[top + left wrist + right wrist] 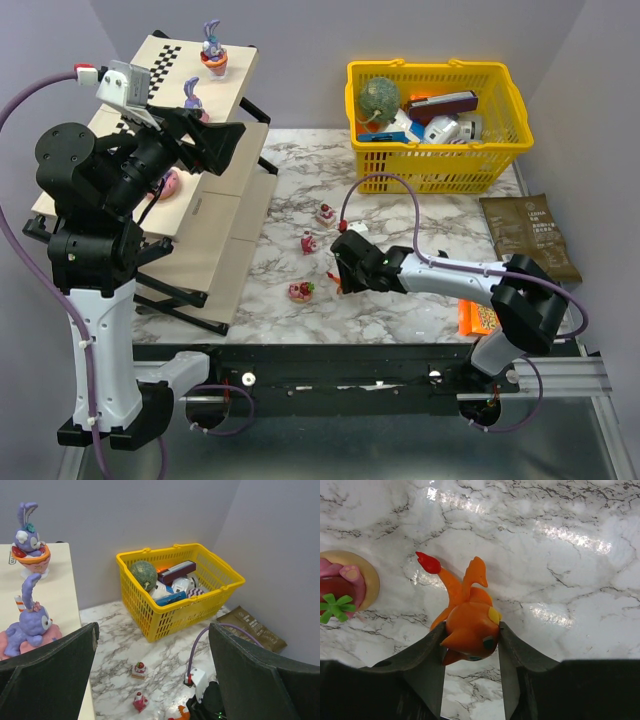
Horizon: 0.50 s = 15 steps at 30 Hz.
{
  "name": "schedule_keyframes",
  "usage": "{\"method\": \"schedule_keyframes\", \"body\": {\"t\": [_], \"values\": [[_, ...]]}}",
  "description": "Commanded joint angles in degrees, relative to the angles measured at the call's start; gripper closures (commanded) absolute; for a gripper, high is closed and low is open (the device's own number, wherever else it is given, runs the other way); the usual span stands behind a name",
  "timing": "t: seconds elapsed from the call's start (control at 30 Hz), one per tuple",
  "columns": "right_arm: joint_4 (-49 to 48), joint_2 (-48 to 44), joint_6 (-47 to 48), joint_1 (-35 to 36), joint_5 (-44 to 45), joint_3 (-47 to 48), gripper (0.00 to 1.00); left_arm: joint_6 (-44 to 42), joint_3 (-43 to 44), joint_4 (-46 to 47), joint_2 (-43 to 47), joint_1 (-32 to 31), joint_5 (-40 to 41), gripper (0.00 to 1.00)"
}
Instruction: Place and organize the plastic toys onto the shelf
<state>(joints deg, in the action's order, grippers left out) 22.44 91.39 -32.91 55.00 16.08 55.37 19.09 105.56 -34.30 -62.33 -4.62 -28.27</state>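
Note:
My right gripper (470, 635) is shut on an orange dragon toy (469, 617) low over the marble table; it also shows in the top view (336, 274). A pink doughnut toy (300, 291) lies just left of it, also at the left edge of the right wrist view (342, 587). Two small red-pink toys (326, 212) (308, 242) stand further back, both in the left wrist view (139, 669) (139, 700). Two purple rabbit toys (212, 47) (193, 97) stand on the shelf (215, 225). My left gripper (225, 145) is open and empty above the shelf's right edge.
A yellow basket (437, 120) with a green ball and boxes stands at the back right. A brown packet (530, 235) lies at the right edge, an orange packet (478, 318) near the right arm base. A pink toy (167, 185) sits on the shelf's top tier.

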Motion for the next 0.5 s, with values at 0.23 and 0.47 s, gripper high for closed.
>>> {"method": "schedule_keyframes", "body": {"t": [0.23,0.47], "values": [[5.2,-2.2,2.4,-0.2,-1.2,9.6,0.86,0.9,1.4,1.1,0.9,-0.3,-0.6,0.01],[10.5,-4.0,3.5,-0.2,-1.5,17.4,0.86,1.0,-0.4,2.6,1.6,-0.9,-5.0,0.01]]}}
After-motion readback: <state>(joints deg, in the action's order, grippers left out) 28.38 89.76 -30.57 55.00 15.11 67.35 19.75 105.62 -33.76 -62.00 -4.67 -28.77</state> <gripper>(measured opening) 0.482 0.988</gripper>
